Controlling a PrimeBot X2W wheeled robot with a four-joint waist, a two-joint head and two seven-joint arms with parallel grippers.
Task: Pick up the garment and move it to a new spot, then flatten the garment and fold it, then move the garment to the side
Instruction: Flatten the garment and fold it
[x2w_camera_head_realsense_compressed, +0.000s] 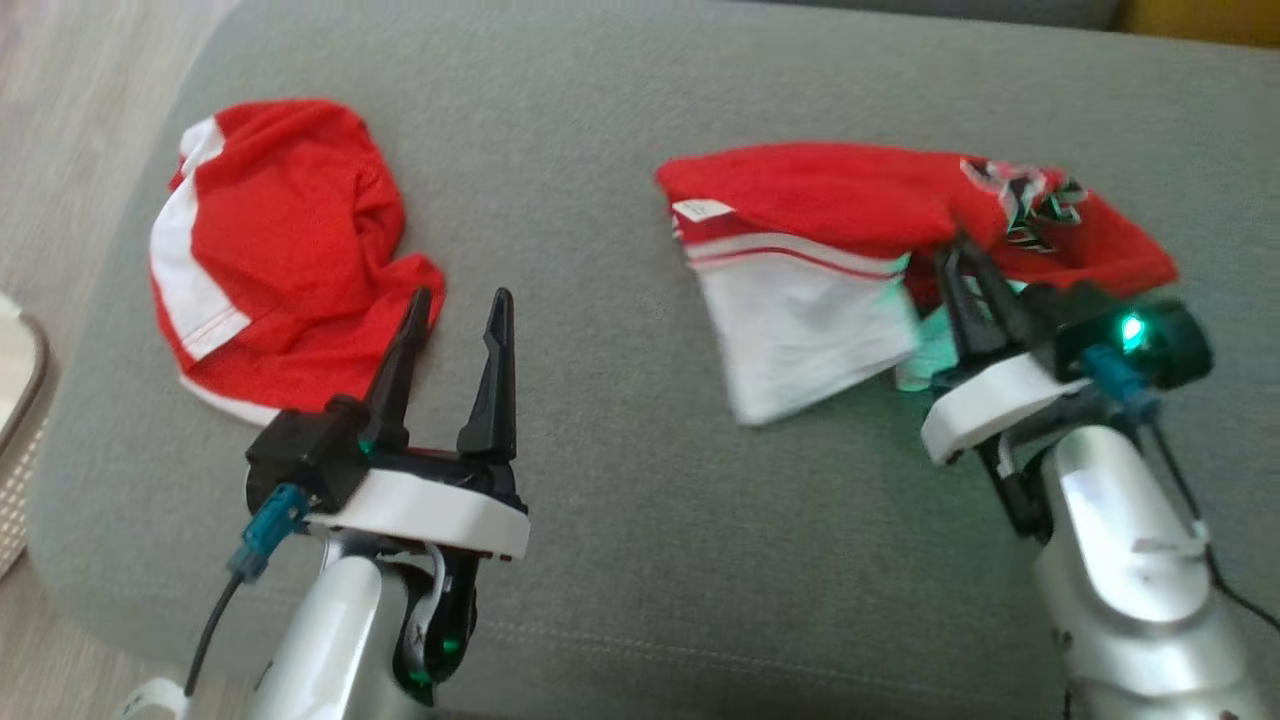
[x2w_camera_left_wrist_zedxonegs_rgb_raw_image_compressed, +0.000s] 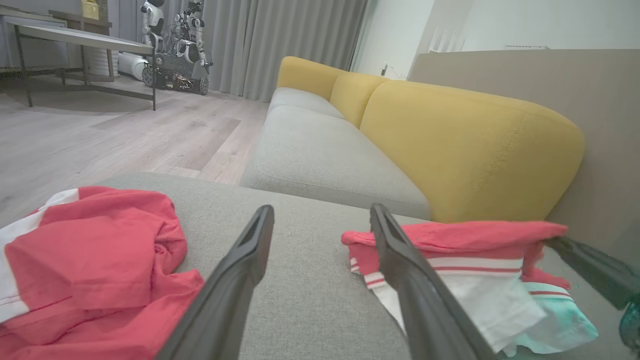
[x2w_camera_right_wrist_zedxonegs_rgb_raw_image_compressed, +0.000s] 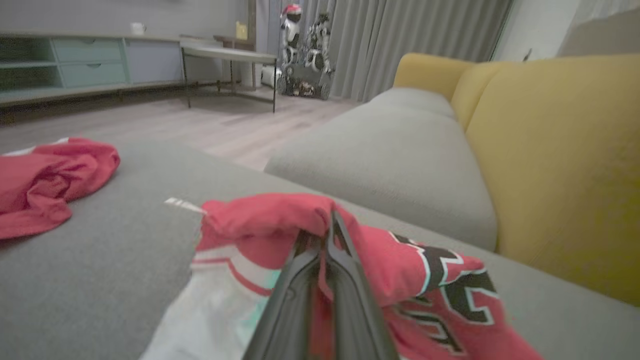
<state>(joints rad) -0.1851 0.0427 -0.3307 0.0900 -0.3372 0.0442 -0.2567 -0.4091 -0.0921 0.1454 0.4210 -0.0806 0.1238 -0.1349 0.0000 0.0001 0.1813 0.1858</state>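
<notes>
Gripping a fold of the red-and-white mesh jersey with black lettering (x2w_camera_head_realsense_compressed: 820, 200), the right gripper (x2w_camera_head_realsense_compressed: 960, 250) has its two dark fingers pressed fully together. The right wrist view shows red cloth pinched between them near the tips. In the head view the jersey lies at about 2 o'clock on the grey upholstered cushion (x2w_camera_head_realsense_compressed: 620, 520), and the right gripper enters from 4 o'clock and meets the garment's lower red edge. The red upper fold appears bunched and raised at the fingertips. A white panel with red stripes hangs from it toward 7 o'clock and is blurred there. The black lettering sits at the 3 o'clock end of the garment, and a small white label shows at its 9 o'clock end. The left gripper (x2w_camera_head_realsense_compressed: 460, 300) stands at 7 o'clock in the head view with its fingers spread wide and nothing between them. Its left fingertip overlaps the edge of a second crumpled red-and-white garment (x2w_camera_head_realsense_compressed: 280, 220), but whether it touches the cloth cannot be told. That second garment lies at 10 o'clock on the same cushion, well apart from the jersey. A yellow sofa backrest (x2w_camera_left_wrist_zedxonegs_rgb_raw_image_compressed: 470, 150) rises beyond the cushion in the left wrist view. A pale woven basket (x2w_camera_head_realsense_compressed: 15, 420) sits at the 9 o'clock edge of the head view.
</notes>
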